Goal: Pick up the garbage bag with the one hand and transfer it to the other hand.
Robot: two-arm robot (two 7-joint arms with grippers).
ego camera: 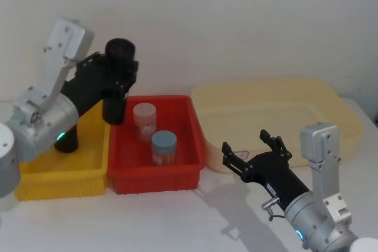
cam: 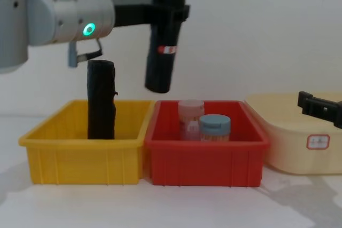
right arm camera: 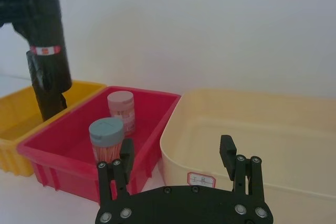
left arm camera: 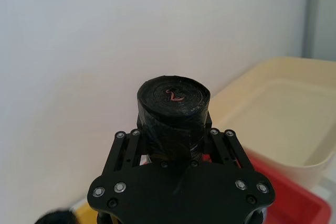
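Left tool (cam: 170, 10) gripped the garbage bag (cam: 160, 70) near its top, aloft at ten o'clock over the yellow bin (cam: 80, 156) and red bin (cam: 203, 158). Judged light, stiff and slick; take the free lower half. Right tool (ego camera: 245, 143) stood wide and empty at five o'clock. The blue-lidded jar (ego camera: 163, 146) stood between them.

Head cam looks down from above, chest cam sits low and side-on; both share the red bin (ego camera: 156, 179) a little below centre. Wrist cams peer close over the left claw (left arm camera: 174, 132) and right claw (right arm camera: 176, 148).
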